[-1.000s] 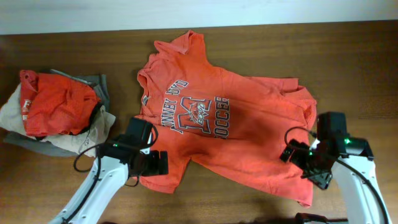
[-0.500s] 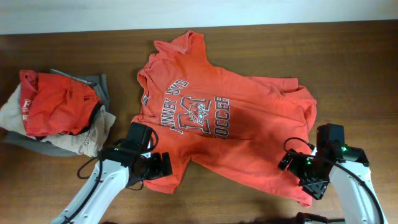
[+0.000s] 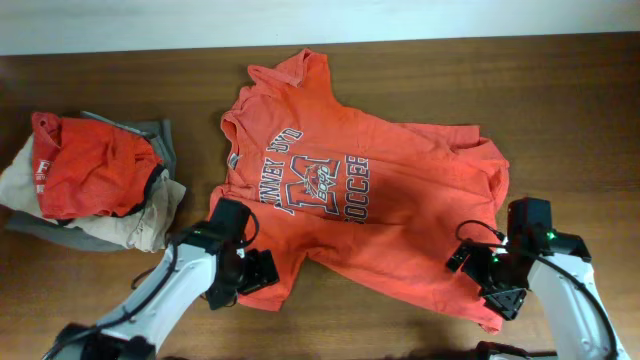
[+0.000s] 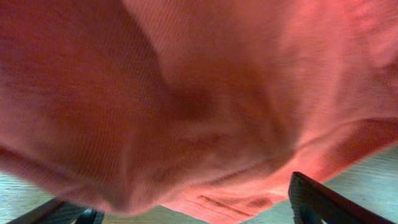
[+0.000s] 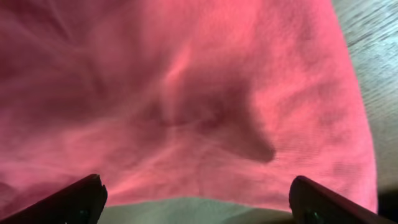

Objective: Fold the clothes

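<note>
Shirt (image 3: pixel 370 200): spread print-up across the middle of the overhead frame on the table (image 3: pixel 580 100). Same lie as a second ago, no fold made yet.

Left gripper (image 3: pixel 257 272): lower in the frame than a second ago, arm swung in from the lower left, now down on the shirt's lower-left edge. In the wrist view, fingers (image 4: pixel 317 199) wide apart at the bottom corners, cloth edge bulging between them, nothing pinched.

Right gripper (image 3: pixel 480 275): also dropped toward the bottom of the frame, now over the shirt's lower-right edge. Fingers (image 5: pixel 74 199) spread fully, hem lying between them, nothing held.

Pile (image 3: pixel 90 180) at left: unmoved.

Reading: approach finished on both sides, each tool straddling an edge. Probably about to close the left gripper alone and start the first fold. Risk of catching only the top layer, or bare table on the left.
</note>
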### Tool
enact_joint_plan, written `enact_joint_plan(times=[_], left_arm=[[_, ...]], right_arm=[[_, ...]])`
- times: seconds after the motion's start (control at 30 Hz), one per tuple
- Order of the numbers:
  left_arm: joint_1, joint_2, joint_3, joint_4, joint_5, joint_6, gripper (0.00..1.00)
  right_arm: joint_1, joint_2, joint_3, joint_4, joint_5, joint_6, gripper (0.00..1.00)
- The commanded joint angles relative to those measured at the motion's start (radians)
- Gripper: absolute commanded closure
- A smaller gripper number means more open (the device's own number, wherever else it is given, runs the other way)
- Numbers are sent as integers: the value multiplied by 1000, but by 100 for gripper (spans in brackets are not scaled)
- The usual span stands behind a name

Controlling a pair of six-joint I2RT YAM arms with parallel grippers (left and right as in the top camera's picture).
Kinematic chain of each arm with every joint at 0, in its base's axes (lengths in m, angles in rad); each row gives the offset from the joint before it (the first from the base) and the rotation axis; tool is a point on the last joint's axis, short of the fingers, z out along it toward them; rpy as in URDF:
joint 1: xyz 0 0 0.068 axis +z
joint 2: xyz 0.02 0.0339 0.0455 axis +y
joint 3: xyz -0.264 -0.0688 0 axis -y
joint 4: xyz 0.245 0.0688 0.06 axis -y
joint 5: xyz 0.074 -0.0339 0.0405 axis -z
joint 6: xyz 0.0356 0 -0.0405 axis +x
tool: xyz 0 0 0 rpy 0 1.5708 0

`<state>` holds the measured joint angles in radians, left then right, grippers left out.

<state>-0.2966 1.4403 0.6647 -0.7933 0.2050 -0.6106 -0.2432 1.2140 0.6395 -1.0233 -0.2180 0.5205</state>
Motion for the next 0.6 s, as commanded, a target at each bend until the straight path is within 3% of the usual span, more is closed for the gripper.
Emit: enact_joint_plan(times=[0.0, 0.07, 0.2, 0.33, 0.43, 0.57], left_arm=[[5, 40, -11, 9, 17, -11, 21], [5, 47, -11, 12, 20, -10, 34], [5, 47, -11, 2, 53, 22, 68], [5, 46, -11, -30, 86, 50, 91], [5, 46, -11, -68, 92, 67, 100], [5, 46, -11, -121, 140, 113, 100]], right_arm=[[-9, 29, -23, 20, -19, 13, 1], [-9, 42, -32, 26, -19, 21, 2], [-9, 51, -55, 16, -18, 19, 10], [-9, 51, -58, -19, -47, 38, 22], [-6, 51, -58, -47, -93, 39, 25], [-6, 51, -58, -7, -78, 39, 25]])
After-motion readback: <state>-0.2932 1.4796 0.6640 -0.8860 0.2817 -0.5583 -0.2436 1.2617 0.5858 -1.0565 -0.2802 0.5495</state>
